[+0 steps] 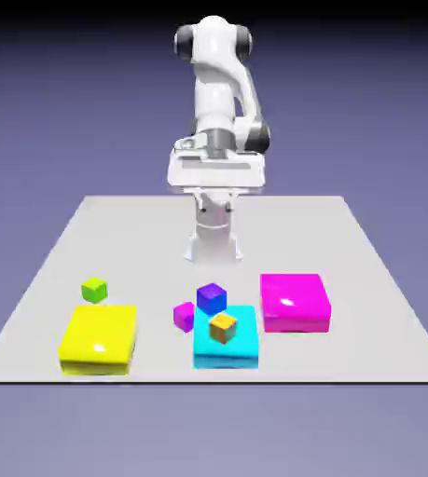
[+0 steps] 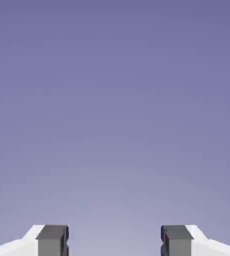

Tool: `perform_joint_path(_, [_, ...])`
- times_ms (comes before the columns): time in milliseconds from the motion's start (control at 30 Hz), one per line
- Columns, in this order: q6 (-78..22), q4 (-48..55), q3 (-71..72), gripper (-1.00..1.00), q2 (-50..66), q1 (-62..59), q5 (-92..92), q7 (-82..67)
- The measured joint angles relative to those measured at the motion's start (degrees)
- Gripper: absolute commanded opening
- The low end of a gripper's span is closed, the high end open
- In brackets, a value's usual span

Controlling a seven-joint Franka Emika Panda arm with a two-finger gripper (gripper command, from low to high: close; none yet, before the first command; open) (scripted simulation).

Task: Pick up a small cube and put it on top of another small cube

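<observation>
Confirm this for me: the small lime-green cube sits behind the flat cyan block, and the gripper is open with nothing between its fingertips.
Wrong block: the exterior view shows the small lime-green cube behind the flat yellow block. The rest stands.

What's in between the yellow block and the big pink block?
In the exterior view, the cyan block lies between the yellow block and the magenta block, with a small orange cube on it.
</observation>
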Motion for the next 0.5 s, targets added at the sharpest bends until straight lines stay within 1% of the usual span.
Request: perform_joint_path(500, [-2.5,-2.02,26.02,0.0,12.83,-28.77,20.08,37.38])
